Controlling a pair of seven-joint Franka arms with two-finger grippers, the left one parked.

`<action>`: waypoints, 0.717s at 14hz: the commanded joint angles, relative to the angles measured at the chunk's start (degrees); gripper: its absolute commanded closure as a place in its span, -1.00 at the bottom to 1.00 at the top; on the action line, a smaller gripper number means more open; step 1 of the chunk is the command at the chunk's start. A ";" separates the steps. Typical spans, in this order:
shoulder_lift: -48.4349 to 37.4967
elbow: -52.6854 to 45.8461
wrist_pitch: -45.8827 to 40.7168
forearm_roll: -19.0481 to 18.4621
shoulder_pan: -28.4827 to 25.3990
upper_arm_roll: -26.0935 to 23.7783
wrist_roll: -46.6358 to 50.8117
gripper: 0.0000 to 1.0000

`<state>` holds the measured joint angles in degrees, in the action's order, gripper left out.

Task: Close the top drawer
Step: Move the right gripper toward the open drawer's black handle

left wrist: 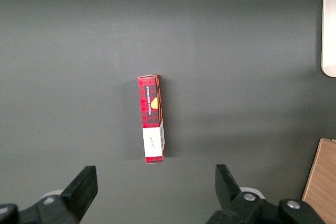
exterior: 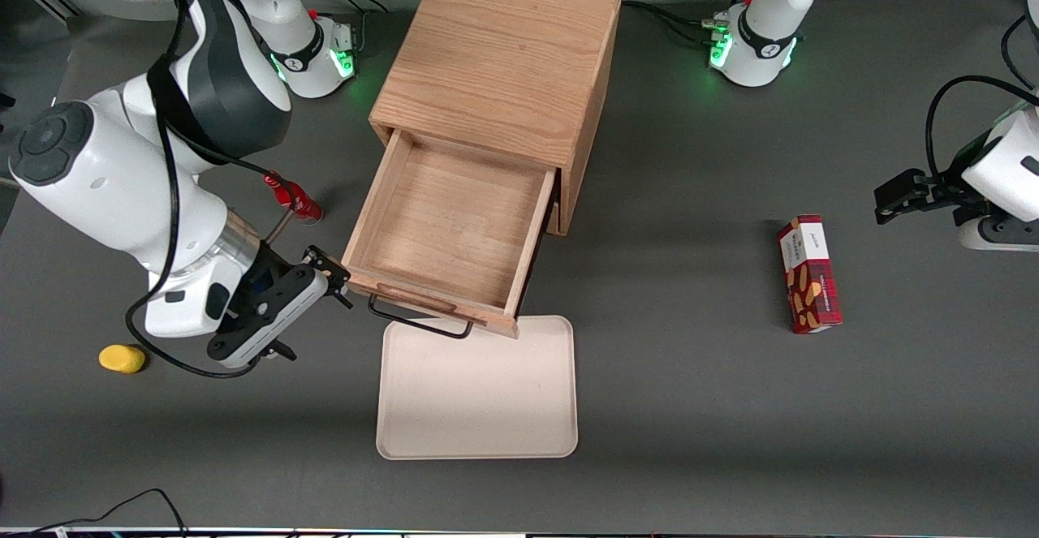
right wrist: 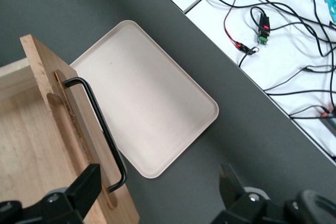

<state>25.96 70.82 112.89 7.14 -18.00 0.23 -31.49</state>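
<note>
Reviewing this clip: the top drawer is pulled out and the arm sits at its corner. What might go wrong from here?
1. The open pincer sits at the corner of the light oak top drawer, so an off-centre push may skew and jam it.
2. A finger is close to the black wire handle and might snag it.
3. The drawer front overhangs the beige rectangular tray; a low sweep might knock it.

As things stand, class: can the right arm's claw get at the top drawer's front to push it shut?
Probably yes: the open claw sits beside the top drawer front's corner, with nothing between.
</note>
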 commanded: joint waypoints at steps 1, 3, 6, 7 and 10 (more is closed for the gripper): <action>1.28 -1.73 0.31 -0.64 -0.37 0.38 -3.49 -1.00; 1.81 -1.30 -0.13 -0.46 -0.37 0.30 -3.49 -1.00; 2.77 -1.12 -2.41 -0.55 -1.16 0.29 -4.28 -1.00; 3.04 -1.03 -2.41 -0.55 -1.60 0.21 -4.37 -1.00; 4.53 -1.12 -2.33 -0.46 -1.95 0.21 -4.54 -1.00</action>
<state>29.17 70.96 111.24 7.10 -19.45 0.19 -34.71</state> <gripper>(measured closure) 0.000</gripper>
